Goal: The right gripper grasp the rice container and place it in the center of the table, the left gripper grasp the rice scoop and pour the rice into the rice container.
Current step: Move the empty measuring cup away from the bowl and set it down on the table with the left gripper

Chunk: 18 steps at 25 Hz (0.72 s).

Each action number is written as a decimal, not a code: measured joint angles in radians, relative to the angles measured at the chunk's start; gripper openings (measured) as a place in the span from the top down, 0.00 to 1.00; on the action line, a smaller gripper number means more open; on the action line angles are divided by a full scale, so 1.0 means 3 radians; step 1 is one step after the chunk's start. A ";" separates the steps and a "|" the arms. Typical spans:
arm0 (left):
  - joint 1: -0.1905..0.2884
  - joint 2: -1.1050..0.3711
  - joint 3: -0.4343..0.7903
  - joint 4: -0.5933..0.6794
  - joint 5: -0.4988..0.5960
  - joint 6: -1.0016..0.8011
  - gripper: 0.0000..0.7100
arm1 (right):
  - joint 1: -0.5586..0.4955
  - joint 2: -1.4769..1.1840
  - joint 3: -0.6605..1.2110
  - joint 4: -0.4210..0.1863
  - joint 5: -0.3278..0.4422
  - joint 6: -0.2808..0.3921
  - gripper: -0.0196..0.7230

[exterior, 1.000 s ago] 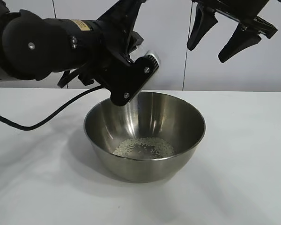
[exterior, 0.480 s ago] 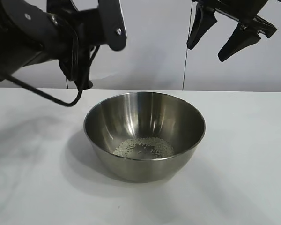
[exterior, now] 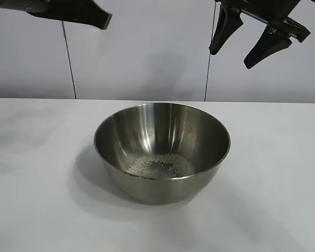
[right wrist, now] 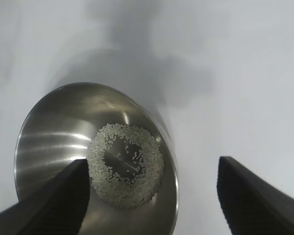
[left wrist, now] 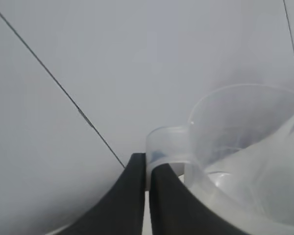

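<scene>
White counter [exterior: 37,210] under a plain pale wall [exterior: 147,47]: rice container [exterior: 161,152] holding rice [exterior: 160,165] sits below the spread right hand [exterior: 250,44], left hand [left wrist: 147,196] up high, pinching the rice scoop [left wrist: 245,147].

We see the rice container [exterior: 163,149], shiny brushed steel, on the matt white table [exterior: 37,199]; the rice scoop [left wrist: 245,152] is smooth translucent plastic.
</scene>
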 joint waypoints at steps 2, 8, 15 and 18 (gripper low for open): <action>0.0152 -0.0001 0.0000 -0.0019 0.0197 -0.0507 0.99 | 0.0000 0.0000 0.0000 0.0000 0.0000 0.0000 0.29; 0.0562 0.0027 0.0264 0.0704 0.0403 -0.2126 0.99 | 0.0000 0.0000 0.0000 0.0000 0.0000 0.0000 0.29; 0.0886 0.0037 0.1116 0.2526 -0.0413 -0.3819 0.99 | 0.0000 0.0000 0.0000 0.0000 0.0000 0.0000 0.29; 0.1026 0.0142 0.1322 0.2876 -0.0647 -0.4072 0.99 | 0.0000 0.0000 0.0000 0.0017 0.0000 0.0000 0.29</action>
